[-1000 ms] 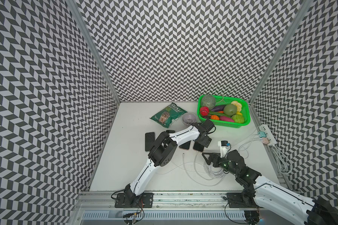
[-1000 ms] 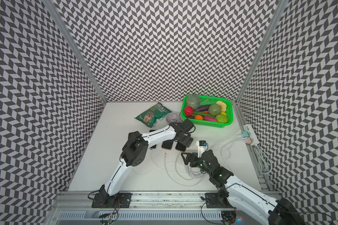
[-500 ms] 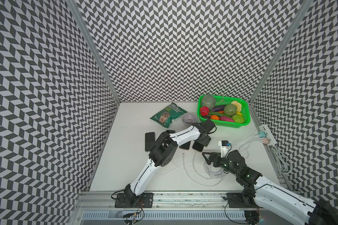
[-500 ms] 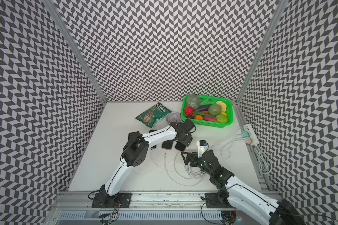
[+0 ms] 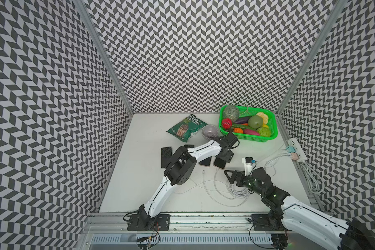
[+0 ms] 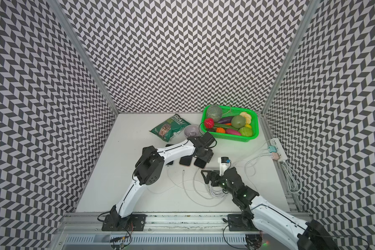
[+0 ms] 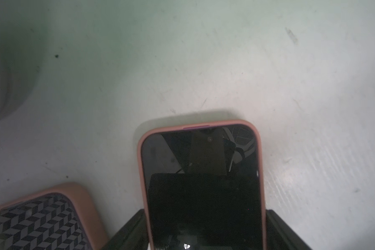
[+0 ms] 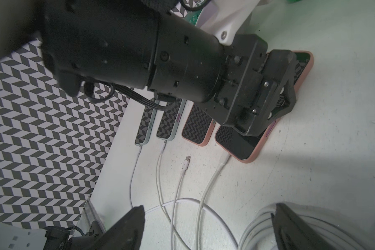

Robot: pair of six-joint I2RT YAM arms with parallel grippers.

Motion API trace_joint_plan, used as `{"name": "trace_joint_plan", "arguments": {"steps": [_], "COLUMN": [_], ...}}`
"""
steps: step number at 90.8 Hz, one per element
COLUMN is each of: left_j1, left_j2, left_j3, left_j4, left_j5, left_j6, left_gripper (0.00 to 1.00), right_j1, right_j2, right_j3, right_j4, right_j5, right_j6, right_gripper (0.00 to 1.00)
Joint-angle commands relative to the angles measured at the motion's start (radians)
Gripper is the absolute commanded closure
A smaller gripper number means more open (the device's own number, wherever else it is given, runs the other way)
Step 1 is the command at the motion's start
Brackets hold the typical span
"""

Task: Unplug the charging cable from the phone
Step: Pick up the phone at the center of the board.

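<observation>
- Crisp bag (image 5: 186, 128): "REAL" is legible; the smaller print is unreadable.
- Phone (image 8: 240, 142): pink case, at the end of a row of four on the counter (image 5: 143, 173); charging cable (image 8: 217, 171) plugged in.
- Left gripper (image 8: 266, 95): fingers clamp the phone's long sides, hiding its middle.
- Right gripper (image 8: 208, 207): fingers spread wide and empty, with bare counter before the plug.
- Cable coil (image 8: 258, 227): cut off by the frame.
</observation>
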Motion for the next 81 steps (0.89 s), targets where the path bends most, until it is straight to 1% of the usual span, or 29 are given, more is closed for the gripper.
{"name": "trace_joint_plan", "arguments": {"steps": [1,16,17,18,20,24,65,81], "left_j1": [-0.005,-0.006,-0.006,-0.006,-0.008,-0.006,-0.005,-0.005], "left_j2": [-0.056,-0.098,-0.1,-0.104,-0.113,-0.126,-0.186,-0.197], "left_j3": [-0.037,-0.057,-0.059,-0.061,-0.066,-0.075,-0.071,-0.066], "left_j4": [0.006,0.02,0.021,0.023,0.026,0.032,0.07,0.079], "left_j5": [0.062,0.068,0.068,0.07,0.072,0.076,0.094,0.106], "left_j6": [-0.033,-0.046,-0.047,-0.048,-0.05,-0.054,-0.086,-0.095], "left_gripper": [1.0,1.0,1.0,1.0,1.0,1.0,1.0,1.0], "right_j1": [0.0,0.003,0.003,0.003,0.003,0.002,0.016,0.03], "right_j2": [0.053,0.116,0.119,0.123,0.129,0.14,0.258,0.322], "right_j3": [-0.004,-0.017,-0.018,-0.019,-0.022,-0.022,-0.023,-0.021], "right_j4": [0.091,0.168,0.173,0.177,0.185,0.197,0.321,0.374], "right_j5": [-0.014,-0.014,-0.023,-0.069,-0.108,-0.123,-0.162,-0.17], "right_j6": [0.002,0.002,0.011,0.016,0.021,0.026,0.057,0.072], "right_gripper": [0.06,0.06,0.07,0.07,0.07,0.07,0.1,0.16]}}
